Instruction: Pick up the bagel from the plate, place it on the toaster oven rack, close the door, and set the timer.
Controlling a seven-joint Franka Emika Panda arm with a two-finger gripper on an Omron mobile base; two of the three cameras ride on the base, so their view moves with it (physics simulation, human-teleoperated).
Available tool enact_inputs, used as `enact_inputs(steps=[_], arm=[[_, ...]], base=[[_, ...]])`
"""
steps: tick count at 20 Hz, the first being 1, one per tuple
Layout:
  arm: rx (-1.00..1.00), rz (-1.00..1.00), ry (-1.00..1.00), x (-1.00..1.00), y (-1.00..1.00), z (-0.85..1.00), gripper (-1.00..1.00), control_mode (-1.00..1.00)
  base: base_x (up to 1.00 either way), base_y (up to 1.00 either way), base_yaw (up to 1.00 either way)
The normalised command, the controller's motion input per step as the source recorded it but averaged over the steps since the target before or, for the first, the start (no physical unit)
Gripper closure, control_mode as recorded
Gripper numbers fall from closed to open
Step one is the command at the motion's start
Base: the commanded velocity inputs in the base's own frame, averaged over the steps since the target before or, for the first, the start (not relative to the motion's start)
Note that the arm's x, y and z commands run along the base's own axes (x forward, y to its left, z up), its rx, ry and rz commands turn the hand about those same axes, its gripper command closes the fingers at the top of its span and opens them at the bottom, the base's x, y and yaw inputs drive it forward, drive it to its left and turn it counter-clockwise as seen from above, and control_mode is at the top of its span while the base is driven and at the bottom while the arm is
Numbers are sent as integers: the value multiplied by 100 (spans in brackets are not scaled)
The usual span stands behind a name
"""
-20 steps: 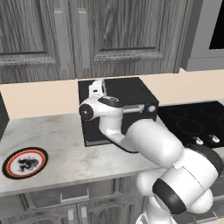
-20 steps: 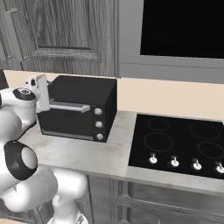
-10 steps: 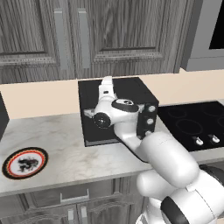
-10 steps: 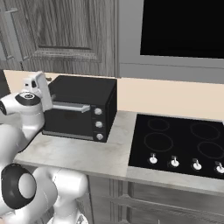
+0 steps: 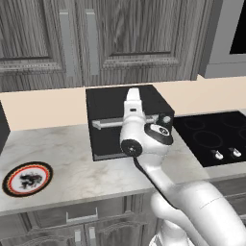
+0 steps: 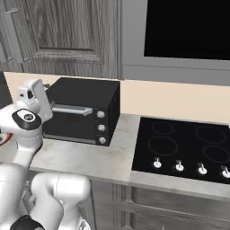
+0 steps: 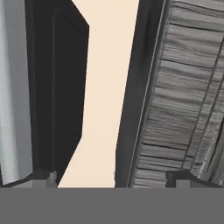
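Worktop edge: the pale marbled worktop (image 5: 86,173) runs left to right, its front edge near the camera; the plate (image 5: 27,178) lies close to that front edge, far left in the left base view.
Open room: a wide bare stretch of worktop lies between the plate and the oven (image 5: 126,120); another bare patch shows in front of the oven in the right base view, up to the hob (image 6: 188,146).
Door: the door (image 6: 74,123) stands upright and shut, its silver bar handle (image 6: 72,109) across the top of the front; three knobs sit in a column at the right of the front.
Rack: hidden behind the shut door.
Bagel: I cannot make one out on the plate; at this size only the dark pattern on the white centre shows.
Gripper: the hand (image 5: 133,103) is raised in front of the oven's top edge, pointing up, the arm's wrist just before the door.
Fingers: two tips (image 7: 41,177) show wide apart at the bottom of the hand view, with nothing between them.
In the way: the arm itself covers the middle of the door and part of the handle in the left base view.
Around: the black hob lies right of the oven, just beside it, with knobs along its front.
Room: grey wooden cabinets (image 5: 120,38) hang above, a cream wall strip (image 6: 179,99) runs behind the worktop, and a dark panel sits above the hob.
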Motion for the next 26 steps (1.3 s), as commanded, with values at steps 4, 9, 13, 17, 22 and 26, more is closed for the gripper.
enact_inputs(steps=[4,9,13,17,22,26], arm=[[12,0,7,-100,-15,11,-100,-100],[25,0,1,-77,-22,23,-100,-100],[41,-3,-1,-28,-34,13,-100,-100],[50,-1,0,-8,-47,0,-100,-100],[50,0,0,0,-45,0,-100,-100],[45,0,2,0,-52,-4,-100,-100]], base=[[0,0,0],[0,0,0],[0,0,0],[0,0,0],[0,0,0],[0,0,0]])
